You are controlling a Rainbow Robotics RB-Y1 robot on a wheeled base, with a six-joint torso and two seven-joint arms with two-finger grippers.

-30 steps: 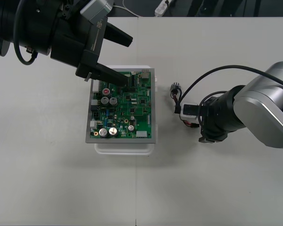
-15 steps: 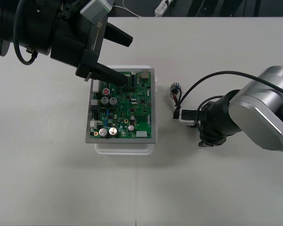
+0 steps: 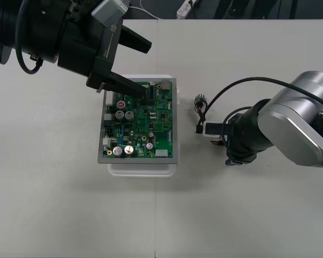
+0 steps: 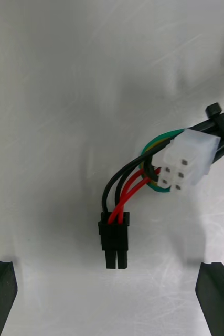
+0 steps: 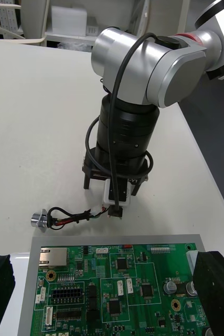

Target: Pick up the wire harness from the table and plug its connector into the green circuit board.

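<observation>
At the upper left of the front view the empty left gripper [image 3: 142, 69] hangs wide open over the green circuit board [image 3: 140, 123], while right of centre the right gripper [image 4: 109, 296], open and empty, hovers over the wire harness [image 3: 201, 113] lying on the table just beside the board: this looks like the pickup stage, and the next move likely calls for lowering to close round its black plug [image 4: 115, 244].

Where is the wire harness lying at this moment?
In the front view, the wire harness lies on the table just right of the green circuit board, beneath the open right pincer.
</observation>
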